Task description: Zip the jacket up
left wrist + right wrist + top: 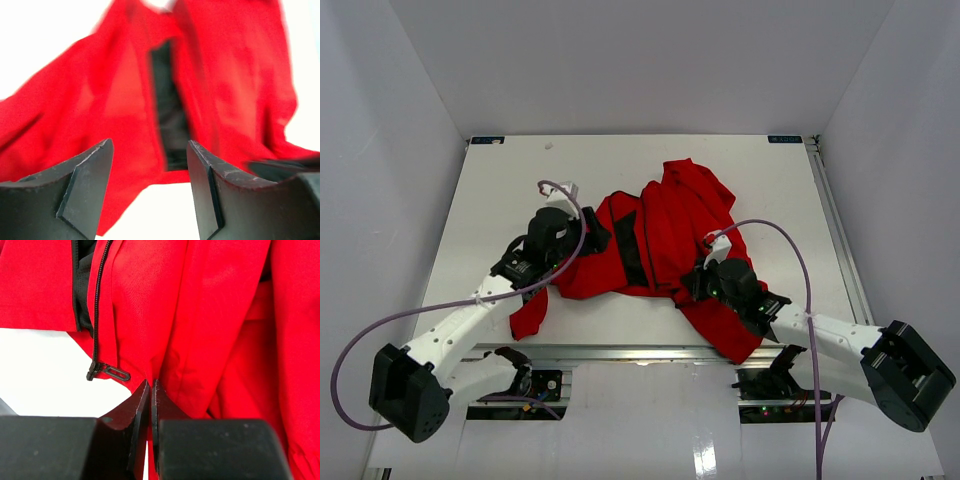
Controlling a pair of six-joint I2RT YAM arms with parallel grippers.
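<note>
The red jacket (660, 235) lies crumpled on the white table (490, 200), its front parted over a dark lining (628, 248). My left gripper (592, 240) hovers open at the jacket's left side. In the left wrist view the left gripper (148, 145) has nothing between its fingers, and the jacket (115, 100) and dark lining (167, 110) lie just beyond the tips. My right gripper (692, 285) is shut on the jacket's lower edge. In the right wrist view the right gripper (150, 382) pinches red fabric (210, 315) just right of the black zipper slider (93, 371) and its pull tab (116, 373).
A metal rail (640, 352) runs along the near table edge between the arm bases. Purple cables (800, 260) loop over both arms. White walls close in the table at the left, the right and the back.
</note>
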